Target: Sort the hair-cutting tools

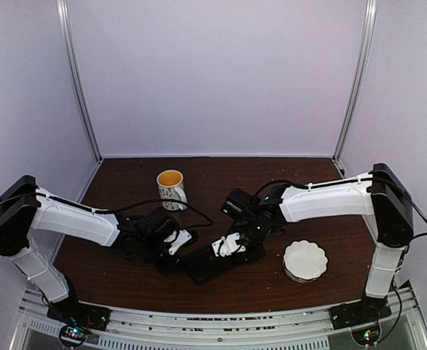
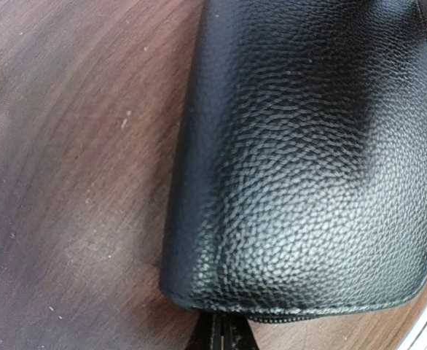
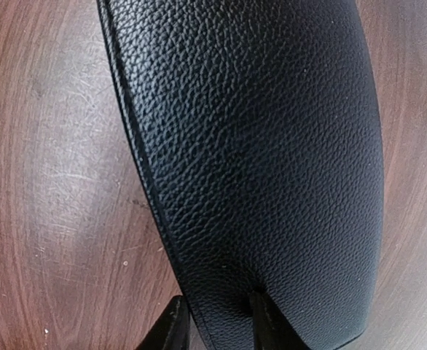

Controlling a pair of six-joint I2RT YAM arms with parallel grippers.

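The black zip case (image 1: 208, 267) lies on the brown table between my two arms. It fills the left wrist view (image 2: 308, 160) and the right wrist view (image 3: 257, 146). My left gripper (image 1: 168, 261) is at the case's left end; its fingers (image 2: 224, 337) are pressed together at the zipped edge. My right gripper (image 1: 228, 246) straddles the case's near edge, one finger dents the leather top and the other is beside the rim. No scissors or black clip pieces show in any view.
A white patterned mug (image 1: 171, 188) stands behind the left gripper. A white scalloped dish (image 1: 304, 260) sits at the right front. The table's front rail (image 1: 221, 321) runs along the near edge.
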